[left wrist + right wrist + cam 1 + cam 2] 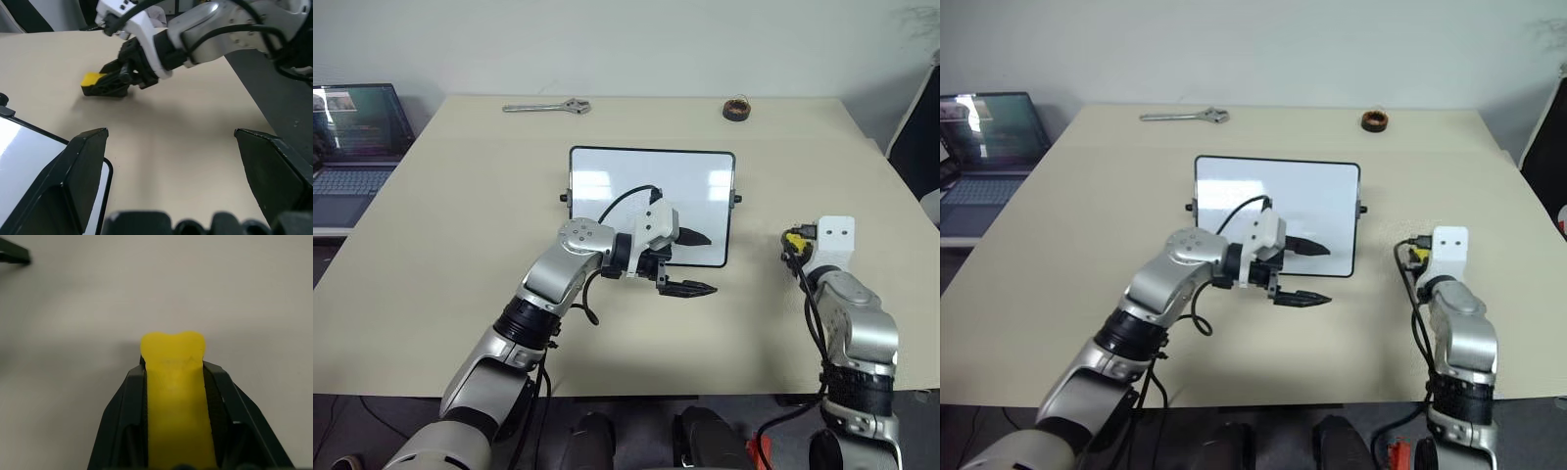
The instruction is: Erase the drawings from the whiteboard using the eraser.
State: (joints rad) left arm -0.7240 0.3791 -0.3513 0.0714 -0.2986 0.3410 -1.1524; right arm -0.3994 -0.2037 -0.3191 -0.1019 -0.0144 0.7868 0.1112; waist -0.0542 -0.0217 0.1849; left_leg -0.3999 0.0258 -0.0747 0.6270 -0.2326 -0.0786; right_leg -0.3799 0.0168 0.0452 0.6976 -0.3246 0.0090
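We see the eraser (173,382), a small yellow block, pinched between the black fingers of our right gripper (115,83), its long axis running along the fingers and its squeezed end bulging past the tips. It sits low over the table (460,215), to the right of the whiteboard (636,176) and apart from it. The board stands up, white and glossy. Our left gripper (690,262) hangs open in front of the board's lower right corner, holding nothing.

Glossy whiteboard (651,186) on matt table (460,245); soft-looking yellow eraser (175,382).
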